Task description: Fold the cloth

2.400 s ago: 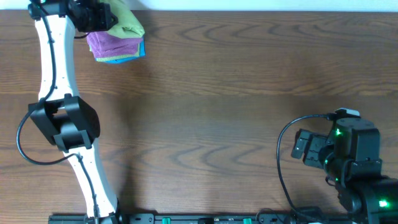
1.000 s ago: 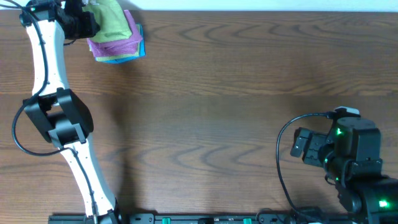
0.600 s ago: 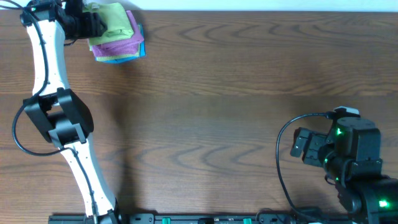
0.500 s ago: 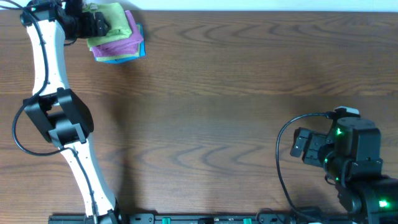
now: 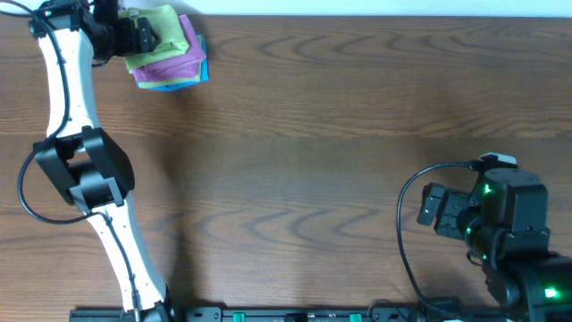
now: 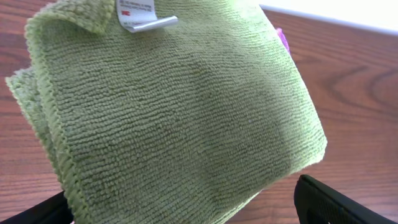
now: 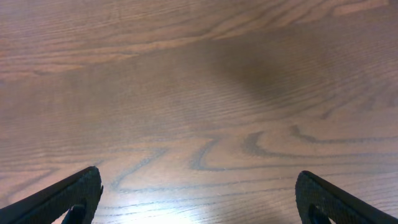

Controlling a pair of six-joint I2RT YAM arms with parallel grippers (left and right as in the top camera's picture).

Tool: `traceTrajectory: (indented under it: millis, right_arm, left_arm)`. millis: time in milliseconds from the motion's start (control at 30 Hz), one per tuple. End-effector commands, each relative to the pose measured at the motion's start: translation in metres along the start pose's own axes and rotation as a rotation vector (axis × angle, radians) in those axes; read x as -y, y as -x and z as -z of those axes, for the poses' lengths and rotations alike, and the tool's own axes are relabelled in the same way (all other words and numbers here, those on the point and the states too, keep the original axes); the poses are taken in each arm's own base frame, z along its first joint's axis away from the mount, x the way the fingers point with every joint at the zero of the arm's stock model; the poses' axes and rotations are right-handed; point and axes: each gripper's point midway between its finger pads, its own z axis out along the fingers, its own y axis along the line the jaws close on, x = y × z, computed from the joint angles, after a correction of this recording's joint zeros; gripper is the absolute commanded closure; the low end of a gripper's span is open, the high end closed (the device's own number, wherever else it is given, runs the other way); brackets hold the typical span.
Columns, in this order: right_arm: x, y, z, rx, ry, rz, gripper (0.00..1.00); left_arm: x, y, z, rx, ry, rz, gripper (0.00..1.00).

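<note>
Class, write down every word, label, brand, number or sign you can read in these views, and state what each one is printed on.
White tag at the edge of the lime-green cloth, left wrist view: a small red mark and lines of fine print, all too blurred to read.
Overhead and right wrist views: no lettering to read.

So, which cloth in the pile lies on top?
The green cloth. The purple cloth lies under it, and the blue cloth is at the bottom, with only its edge showing.
</note>
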Motion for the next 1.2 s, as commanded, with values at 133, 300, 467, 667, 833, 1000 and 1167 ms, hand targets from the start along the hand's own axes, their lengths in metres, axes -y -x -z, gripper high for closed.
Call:
traceTrajectory:
  millis: [133, 300, 467, 667, 833, 1000, 1167]
  right_arm:
    - [0.001, 0.001, 0.0, 0.003, 0.0, 0.011, 0.01]
    - [-0.002, 0.008, 0.0, 0.031, 0.009, 0.007, 0.01]
    - [-0.002, 0.01, 0.0, 0.042, 0.013, 0.006, 0.01]
    - [-0.002, 0.01, 0.0, 0.04, 0.012, 0.006, 0.01]
    - [-0.003, 0.011, 0.0, 0.044, 0.013, 0.021, 0.01]
    - [-0.004, 0.023, -0.001, 0.088, 0.012, 0.035, 0.01]
    - [0.006, 0.036, 0.006, 0.144, -0.052, 0.032, 0.01]
  left_arm:
    - [-0.02, 0.024, 0.038, 0.1, 0.052, 0.062, 0.05]
    - [-0.022, 0.032, 0.061, 0.14, 0.066, 0.059, 0.05]
    - [-0.021, 0.034, 0.067, 0.152, 0.068, 0.055, 0.05]
    - [-0.019, 0.033, 0.069, 0.148, 0.068, 0.058, 0.05]
    - [-0.012, 0.04, 0.105, 0.19, 0.117, 0.043, 0.05]
    - [0.018, 0.045, 0.178, 0.273, 0.171, 0.008, 0.05]
    - [0.052, 0.027, 0.242, 0.303, 0.177, -0.006, 0.05]
